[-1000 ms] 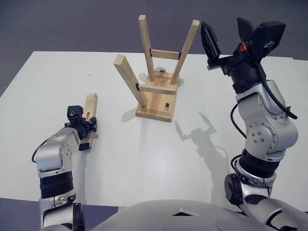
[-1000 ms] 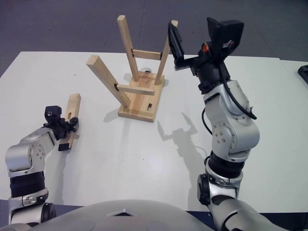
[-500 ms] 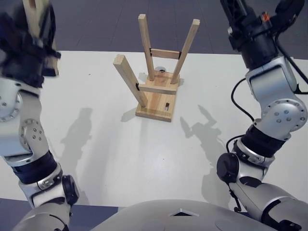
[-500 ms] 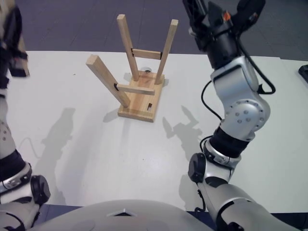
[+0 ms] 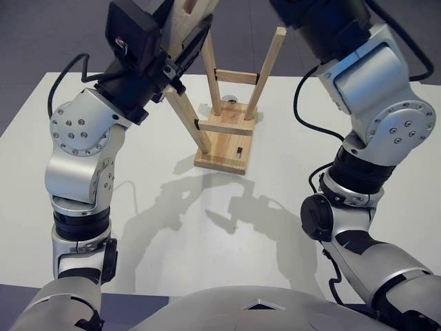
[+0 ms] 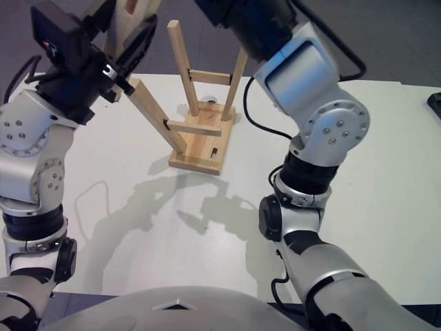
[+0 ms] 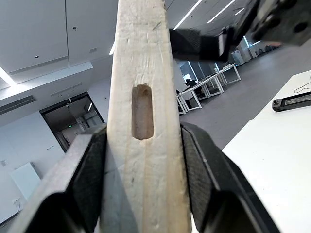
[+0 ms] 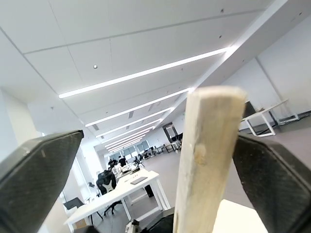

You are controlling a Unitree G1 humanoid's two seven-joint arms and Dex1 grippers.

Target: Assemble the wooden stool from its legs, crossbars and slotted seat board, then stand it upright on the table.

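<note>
The stool stands upside down on the white table (image 5: 207, 241). Its seat board (image 5: 224, 148) carries two upright legs (image 5: 210, 69) joined by a crossbar (image 5: 236, 77), and a third leg (image 5: 186, 114) leaning outward on a second crossbar (image 5: 224, 126). My left gripper (image 5: 180, 34) is raised above the stool's left side, shut on a loose wooden leg (image 7: 143, 121) with a slot in its face. My right gripper (image 8: 158, 155) is held high and open. The leg's end (image 8: 209, 160) stands between its fingers (image 8: 39, 179), which do not touch it.
An open slot (image 5: 238, 152) shows in the seat board's near right corner. A dark object (image 6: 434, 102) lies at the table's far right edge. Bare tabletop stretches in front of the stool and to both sides.
My left arm has lifted the loose leg off the table and swung it in above the stool. My right arm has risen out of the head views' top, its fingers now around the leg's end.
</note>
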